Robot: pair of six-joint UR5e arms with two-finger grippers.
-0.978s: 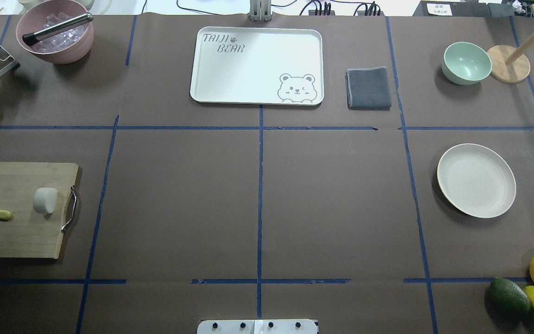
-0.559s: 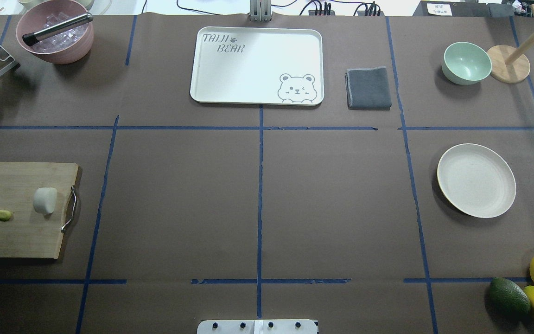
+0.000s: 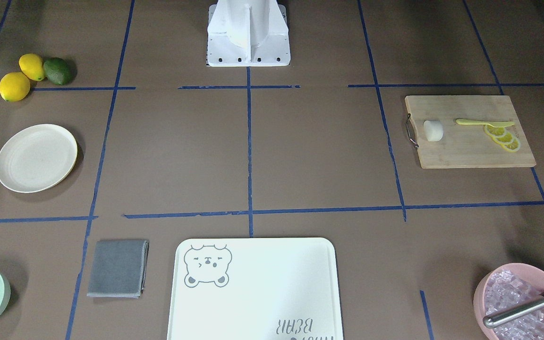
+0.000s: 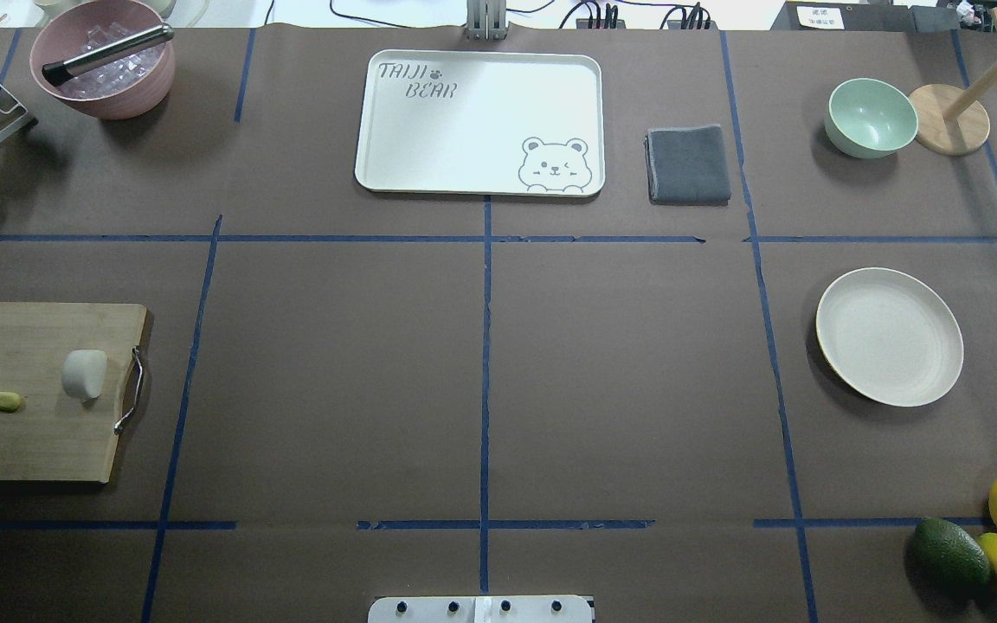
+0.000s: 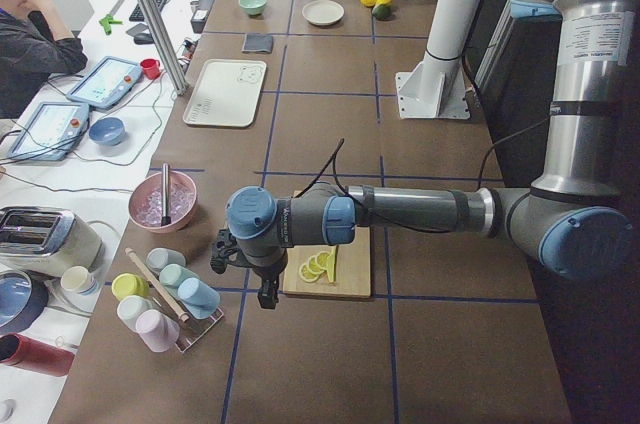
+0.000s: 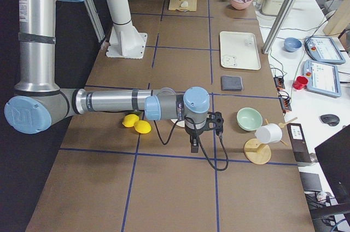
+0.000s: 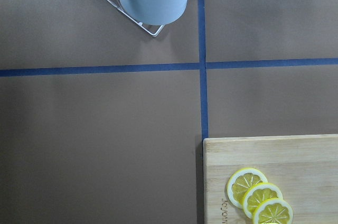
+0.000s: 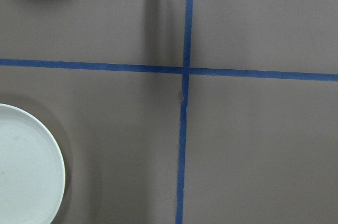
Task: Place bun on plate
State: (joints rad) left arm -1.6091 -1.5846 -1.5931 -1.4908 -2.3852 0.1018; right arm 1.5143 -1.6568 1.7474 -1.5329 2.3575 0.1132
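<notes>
Change: in the overhead view nothing on the bench (image 4: 334, 363) has shifted over the last second; every object lies where it did, and neither arm has come into that view.

Bun: the bun (image 4: 84, 374) lies on the cutting board (image 4: 22, 441), at the end nearest the board's metal handle (image 4: 130, 391), untouched and apart from everything else on the board.

Board's other load: lemon slices (image 3: 503, 137) and a small yellow utensil (image 3: 483, 123) sit at the board's opposite end, away from the bun.

Plate: the plate (image 4: 888, 336) is well apart from the cutting board, across the bench on the robot's right, and nothing is on it.

Left gripper: the left gripper (image 5: 268, 300) shows only in the side view, hanging above the bench just off the board's lemon-slice end; whether it is released or clenched, I cannot tell. Its wrist camera sees that board corner and the slices, not the bun.

Right gripper: the right gripper (image 6: 193, 148) shows only in the other side view, far from the cutting board and near the plate; its state I cannot tell either.

Meaning for the task: judged from this, the task has not begun. The pick is still to come, and the left arm, being the one by the board, looks the likelier to take the bun.

Carry ahead: the bun must cross nearly the whole bench from the board to the plate.
</notes>
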